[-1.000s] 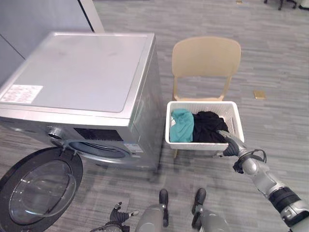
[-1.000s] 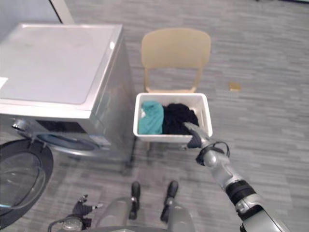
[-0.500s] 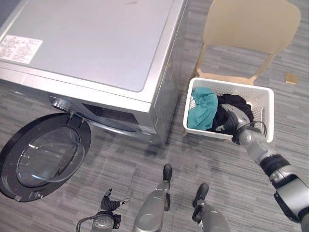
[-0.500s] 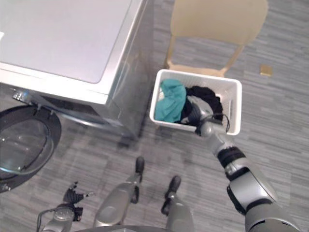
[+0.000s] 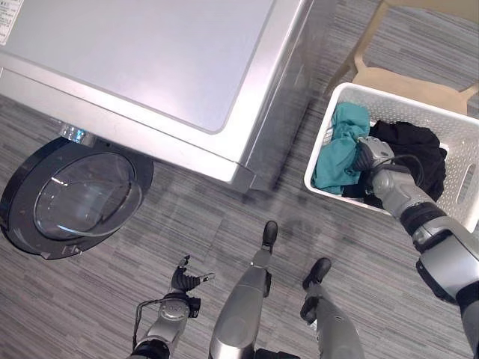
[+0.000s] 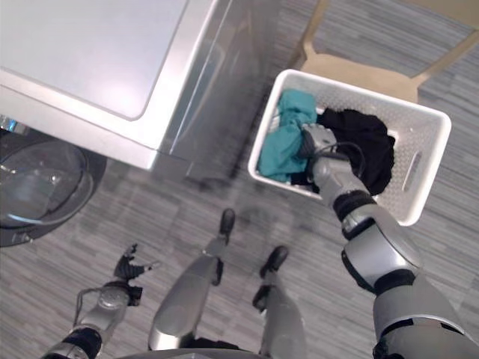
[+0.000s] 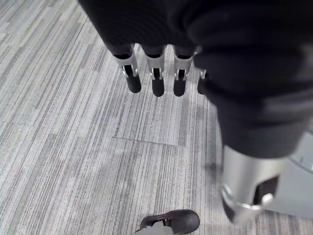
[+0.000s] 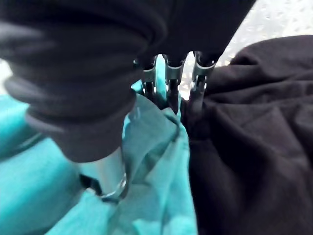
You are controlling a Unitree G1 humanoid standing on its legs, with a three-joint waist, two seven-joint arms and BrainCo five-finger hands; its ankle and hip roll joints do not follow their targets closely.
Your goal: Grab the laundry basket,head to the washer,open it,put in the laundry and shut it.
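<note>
Two garments in white laundry basket (image 5: 340,99) on chair right of washer (image 5: 150,67): teal garment (image 5: 338,146) at left side, black garment (image 5: 415,149) to its right. Right hand (image 5: 368,153) inside basket, fingers (image 8: 170,78) pushed down at seam between teal and black cloth, tips buried, so grip cannot be told. Left hand (image 5: 182,280) hangs low at near left above grey floor (image 7: 73,147), fingers (image 7: 156,73) straight, holding nothing. Washer door (image 5: 71,198) swung open at left. Tan chair (image 5: 408,78) under basket.
</note>
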